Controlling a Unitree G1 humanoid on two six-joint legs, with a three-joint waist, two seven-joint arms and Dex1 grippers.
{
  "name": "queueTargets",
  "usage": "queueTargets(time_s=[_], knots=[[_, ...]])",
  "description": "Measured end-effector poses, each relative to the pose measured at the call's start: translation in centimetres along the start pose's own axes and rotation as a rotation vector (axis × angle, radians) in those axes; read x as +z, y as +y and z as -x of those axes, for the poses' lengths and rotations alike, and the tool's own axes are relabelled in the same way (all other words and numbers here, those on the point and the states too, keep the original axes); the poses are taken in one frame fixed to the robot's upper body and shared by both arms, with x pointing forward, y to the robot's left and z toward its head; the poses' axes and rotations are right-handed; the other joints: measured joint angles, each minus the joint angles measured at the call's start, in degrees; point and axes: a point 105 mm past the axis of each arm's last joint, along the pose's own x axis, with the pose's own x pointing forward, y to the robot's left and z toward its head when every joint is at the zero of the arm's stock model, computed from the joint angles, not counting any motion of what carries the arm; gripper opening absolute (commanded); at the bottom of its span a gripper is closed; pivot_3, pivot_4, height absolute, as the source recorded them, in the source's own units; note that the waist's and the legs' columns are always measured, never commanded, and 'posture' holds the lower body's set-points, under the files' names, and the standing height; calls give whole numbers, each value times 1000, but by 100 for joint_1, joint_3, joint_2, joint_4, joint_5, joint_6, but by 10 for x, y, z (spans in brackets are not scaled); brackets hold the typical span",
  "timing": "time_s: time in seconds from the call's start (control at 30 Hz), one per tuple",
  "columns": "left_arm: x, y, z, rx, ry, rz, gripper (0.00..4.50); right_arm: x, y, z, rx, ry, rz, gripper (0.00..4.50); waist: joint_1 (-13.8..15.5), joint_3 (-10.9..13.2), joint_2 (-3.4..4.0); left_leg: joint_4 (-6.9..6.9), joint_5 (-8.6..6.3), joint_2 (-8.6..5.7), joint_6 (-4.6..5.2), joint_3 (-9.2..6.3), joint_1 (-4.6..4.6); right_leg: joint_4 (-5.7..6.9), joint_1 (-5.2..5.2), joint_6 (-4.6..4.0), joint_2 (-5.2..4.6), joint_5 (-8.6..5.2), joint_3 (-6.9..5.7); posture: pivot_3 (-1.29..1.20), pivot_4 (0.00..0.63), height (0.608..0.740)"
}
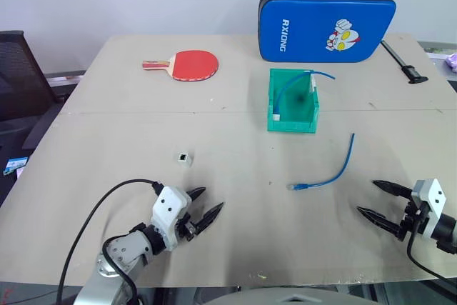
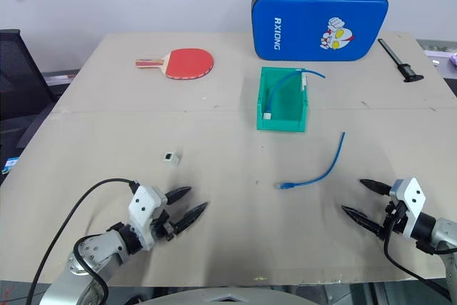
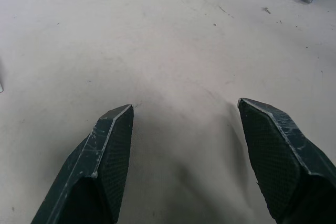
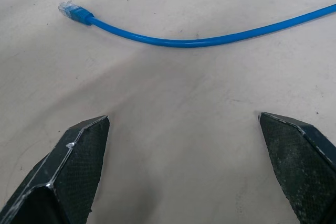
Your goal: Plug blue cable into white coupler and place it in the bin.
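- Blue cable (image 1: 330, 174) lies loose on your bench (image 1: 107, 148), near the right pincer (image 1: 377, 198).
- White coupler (image 1: 184, 156) sits apart, ahead of the left pincer (image 1: 203, 205).
- Both pincers released, empty.
- Bin (image 1: 293, 121) stands behind the cable.

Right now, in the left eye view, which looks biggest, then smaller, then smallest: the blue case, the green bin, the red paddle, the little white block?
1. Blue case
2. Green bin
3. Red paddle, looking much smaller than the bin
4. White block
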Motion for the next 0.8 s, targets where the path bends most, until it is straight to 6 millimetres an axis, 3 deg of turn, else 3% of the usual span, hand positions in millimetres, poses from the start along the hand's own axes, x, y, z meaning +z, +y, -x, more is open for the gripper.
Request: queueTargets(time_s=[0.6,0.8], knots=[[1,-1,3,-55,10,-19,3222,0,1,1,-12,0,16,4477,3,1,-2,-1,0,0,1,1,-4,-4,-1,0,-3,0,0,0,150,740],[8,-11,7,-245,32,-21,3222,32,10,-17,67,-42,108,4477,-9,13,-14,0,0,7,0,2,-7,-1,-7,0,6,0,-5,0,150,740]])
